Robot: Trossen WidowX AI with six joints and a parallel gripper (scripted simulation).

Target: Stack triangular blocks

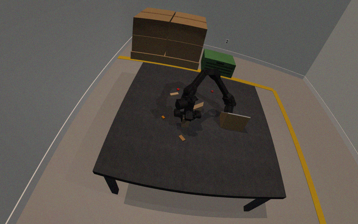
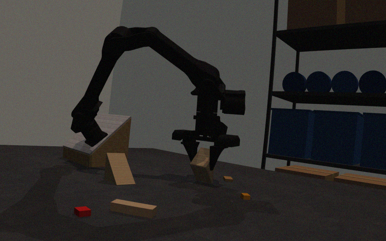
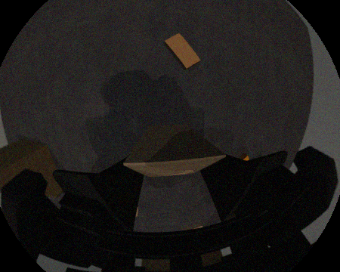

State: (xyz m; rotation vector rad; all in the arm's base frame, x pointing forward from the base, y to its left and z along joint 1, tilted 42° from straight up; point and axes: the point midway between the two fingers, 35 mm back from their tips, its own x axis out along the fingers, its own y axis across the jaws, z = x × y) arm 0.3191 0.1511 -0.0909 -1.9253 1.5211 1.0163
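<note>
held triangular block (image 1: 185, 122) (image 2: 201, 169) (image 3: 174, 166): pale wood, tilted, in tool (image 1: 187, 122) (image 2: 201, 166) (image 3: 169, 148) | other triangular block (image 1: 198, 105) (image 2: 120, 169): on table, slope exposed

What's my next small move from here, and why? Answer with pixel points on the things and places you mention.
Probably carry the held triangular block (image 1: 185, 122) (image 2: 201, 169) (image 3: 174, 166), kept clear of the table (image 1: 185, 167) (image 2: 170, 221) (image 3: 215, 94), towards the standing one (image 1: 198, 105) (image 2: 120, 168): the jaws grip it, tilted, and the other's sloped face is uncovered.
</note>
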